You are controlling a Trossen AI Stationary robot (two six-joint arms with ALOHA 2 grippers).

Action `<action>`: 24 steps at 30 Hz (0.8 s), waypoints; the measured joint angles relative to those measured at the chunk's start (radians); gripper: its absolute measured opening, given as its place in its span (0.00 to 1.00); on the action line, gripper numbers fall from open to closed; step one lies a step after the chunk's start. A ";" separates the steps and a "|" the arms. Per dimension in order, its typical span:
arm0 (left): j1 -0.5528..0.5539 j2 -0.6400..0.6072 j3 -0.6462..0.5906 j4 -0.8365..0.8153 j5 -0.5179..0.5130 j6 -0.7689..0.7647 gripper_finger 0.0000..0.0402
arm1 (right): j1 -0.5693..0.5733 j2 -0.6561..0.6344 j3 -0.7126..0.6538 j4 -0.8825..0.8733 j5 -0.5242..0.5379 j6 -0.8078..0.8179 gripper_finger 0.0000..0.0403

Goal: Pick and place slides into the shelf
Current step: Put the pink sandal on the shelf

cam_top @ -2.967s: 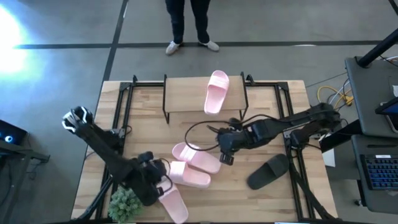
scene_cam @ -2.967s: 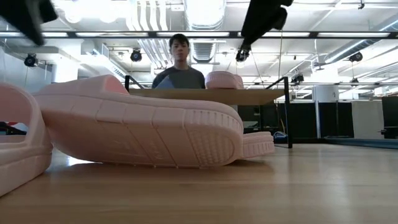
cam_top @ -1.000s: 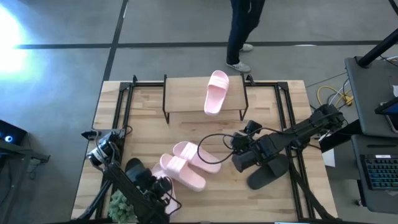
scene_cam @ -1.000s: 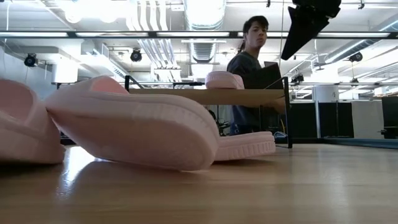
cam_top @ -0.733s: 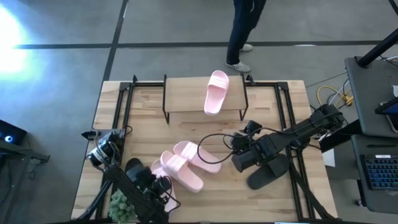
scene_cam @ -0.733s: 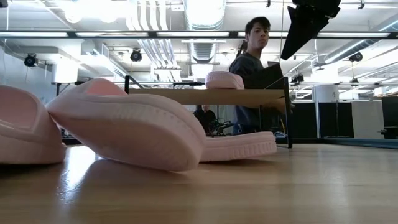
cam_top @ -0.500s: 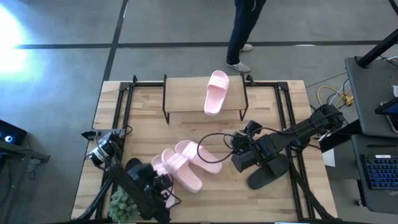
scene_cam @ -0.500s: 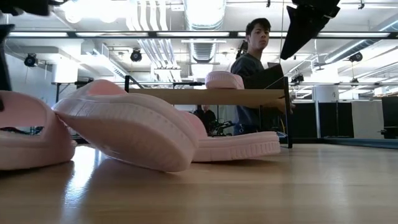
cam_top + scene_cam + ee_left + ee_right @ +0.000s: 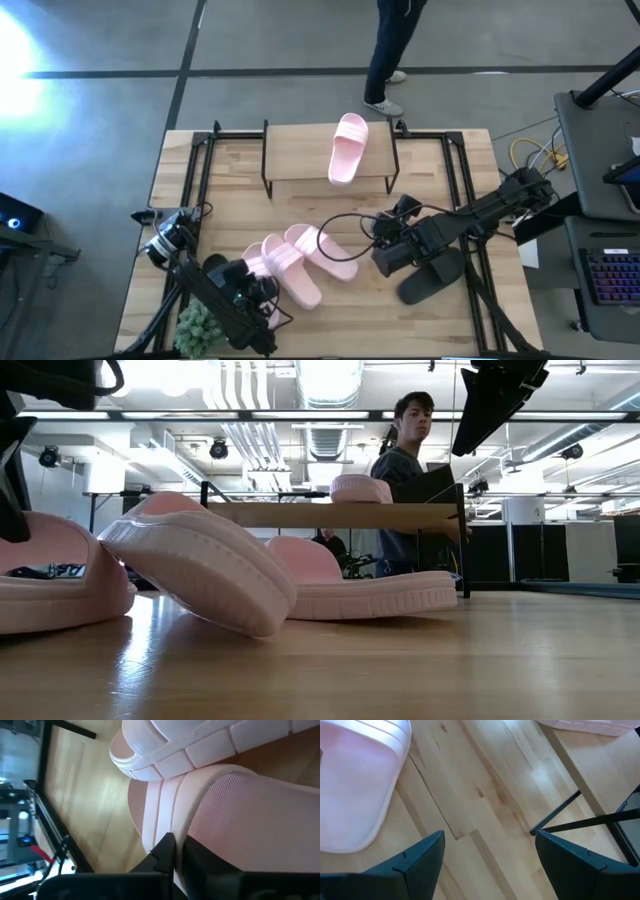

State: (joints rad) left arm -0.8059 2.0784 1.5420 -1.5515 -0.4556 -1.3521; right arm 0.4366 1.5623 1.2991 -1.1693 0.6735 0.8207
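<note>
Left claw (image 9: 262, 298) pinching pink slide (image 9: 283, 270) near the bench (image 9: 230, 200) front; right claw (image 9: 385, 262) spread, idle. Thin edge grip: could slip, dragging the neighbouring slide (image 9: 322, 251) before reaching shelf (image 9: 300, 155).

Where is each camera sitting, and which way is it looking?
High view: above, looking straight down at the wooden tabletop; both arms show.
Low view: at table height, looking level across; the near pale pink foam slide fills it.
Left wrist view: on the left arm; left gripper shut on a pink slide.
Right wrist view: on the right arm; open right gripper above the wood.
Shared: high and low both show the low wooden-topped shelf.
</note>
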 joint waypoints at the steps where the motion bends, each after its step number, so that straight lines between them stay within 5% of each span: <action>1: 0.000 -0.007 0.007 0.006 0.005 0.000 0.01 | 0.000 0.000 0.000 0.000 0.000 0.000 0.75; 18: -0.014 -0.344 0.051 -0.018 0.080 0.133 0.00 | 0.000 -0.093 0.000 0.004 0.033 -0.001 0.75; 24: 0.032 -0.413 0.117 -0.019 -0.065 0.208 0.00 | -0.001 -0.190 0.000 0.000 0.063 0.000 0.75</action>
State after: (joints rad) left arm -0.7735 1.6659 1.6592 -1.5700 -0.5205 -1.1436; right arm 0.4355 1.3726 1.2995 -1.1694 0.7360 0.8204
